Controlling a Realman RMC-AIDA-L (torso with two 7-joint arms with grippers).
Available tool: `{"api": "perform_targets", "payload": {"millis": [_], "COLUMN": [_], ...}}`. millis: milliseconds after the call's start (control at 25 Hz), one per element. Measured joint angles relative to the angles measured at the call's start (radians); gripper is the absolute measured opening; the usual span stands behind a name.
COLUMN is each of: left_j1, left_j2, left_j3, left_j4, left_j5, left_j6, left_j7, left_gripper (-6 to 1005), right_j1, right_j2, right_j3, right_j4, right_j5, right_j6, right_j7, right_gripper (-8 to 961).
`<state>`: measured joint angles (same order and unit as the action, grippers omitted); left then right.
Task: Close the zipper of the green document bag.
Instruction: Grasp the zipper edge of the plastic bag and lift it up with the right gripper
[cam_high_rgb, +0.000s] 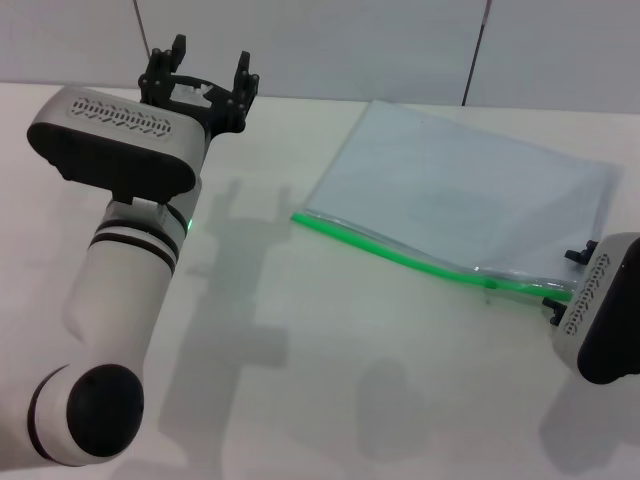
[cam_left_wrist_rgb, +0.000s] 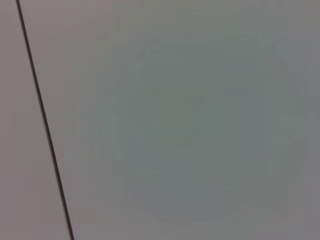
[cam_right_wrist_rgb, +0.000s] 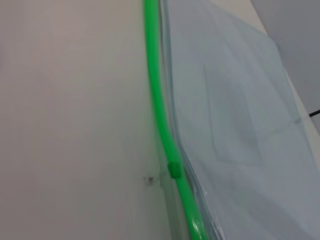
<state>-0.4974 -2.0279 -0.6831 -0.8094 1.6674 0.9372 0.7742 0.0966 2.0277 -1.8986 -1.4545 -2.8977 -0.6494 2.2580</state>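
Observation:
The green document bag (cam_high_rgb: 460, 185) lies flat on the white table at the right, a translucent pale sheet-sized pouch. Its zipper (cam_high_rgb: 400, 252), a bright green strip, runs along the near long edge. A small green slider (cam_high_rgb: 490, 284) sits close to the strip's right end. The right wrist view shows the bag (cam_right_wrist_rgb: 240, 150), the zipper (cam_right_wrist_rgb: 159, 115) and the slider (cam_right_wrist_rgb: 174, 169) from close by. My right gripper (cam_high_rgb: 562, 280) is at the strip's right end, open, with the strip's end between its dark fingers. My left gripper (cam_high_rgb: 208, 72) is raised at the back left, open and empty.
The white table (cam_high_rgb: 330, 340) stretches between the two arms, with arm shadows on it. A pale wall with dark seams (cam_high_rgb: 477, 50) rises behind. The left wrist view shows only that wall and one seam (cam_left_wrist_rgb: 42, 120).

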Motion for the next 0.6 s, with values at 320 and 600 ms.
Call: {"api": "perform_targets", "payload": {"millis": [320,600], "left_j1": [-0.003,-0.004], "left_j2": [-0.001,-0.002], "left_j3": [0.001,0.000], "left_j4": [0.000,0.000], "left_j5": [0.000,0.000], "left_j6": [0.000,0.000], "left_j7": [-0.002,-0.002], "left_gripper": [725,725], "right_j1": [0.016,0.044], "right_j2": [0.001,-0.001], "right_j3": [0.019,0.031], "right_j4": [0.017,0.062], "right_j5": [0.000,0.000], "right_j6": [0.030,0.030], "right_j7": [0.018,0.019], "right_gripper": [617,617]}}
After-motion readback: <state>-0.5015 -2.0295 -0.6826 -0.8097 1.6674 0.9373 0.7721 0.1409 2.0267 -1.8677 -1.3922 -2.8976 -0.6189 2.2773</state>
